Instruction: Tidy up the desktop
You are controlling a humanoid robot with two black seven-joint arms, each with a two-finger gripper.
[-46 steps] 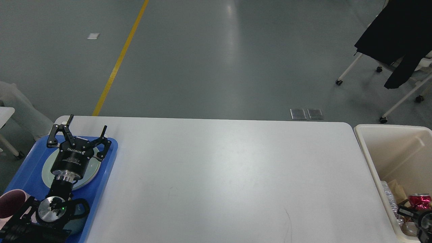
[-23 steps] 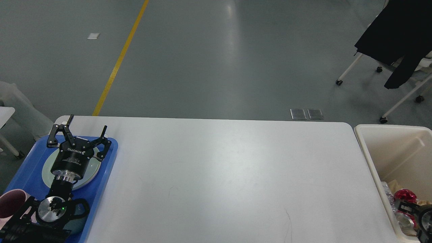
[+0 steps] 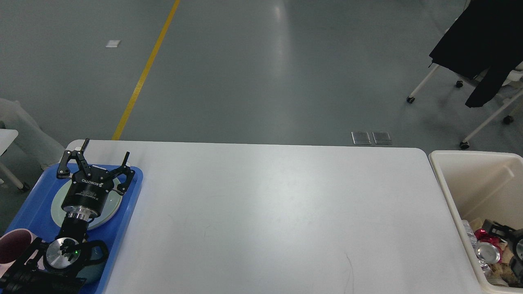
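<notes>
Head view. Desktop (image 3: 278,212): large white top w/ rounded corners, fills centre of view, faint scuff marks near its front edge. Blue tray (image 3: 132,192) lies on its left end, holding a pale round plate (image 3: 57,208), a pink mug (image 3: 10,247) at the near-left corner and a dark mug (image 3: 96,261) partly hidden under the arm. Left gripper (image 3: 104,155) hangs over the plate w/ fingers spread apart, nothing between them; its body blocks most of the plate. Cream bin (image 3: 449,192) stands just beside the desktop's right end; inside lie a crushed silver can (image 3: 488,253), a red item (image 3: 482,233), clear plastic and brownish scraps. Right gripper (image 3: 510,241) shows only as dark parts at the frame's right edge, inside the bin; fingers cannot be told apart. Beyond: grey floor, yellow line (image 3: 143,73), chair w/ black coat (image 3: 482,45).

Vs. earlier frames: left arm, tray and contents unchanged. In the bin, the right gripper sits higher than before; the red can it was on 1 s ago is now off it, and the silver can end faces up.
</notes>
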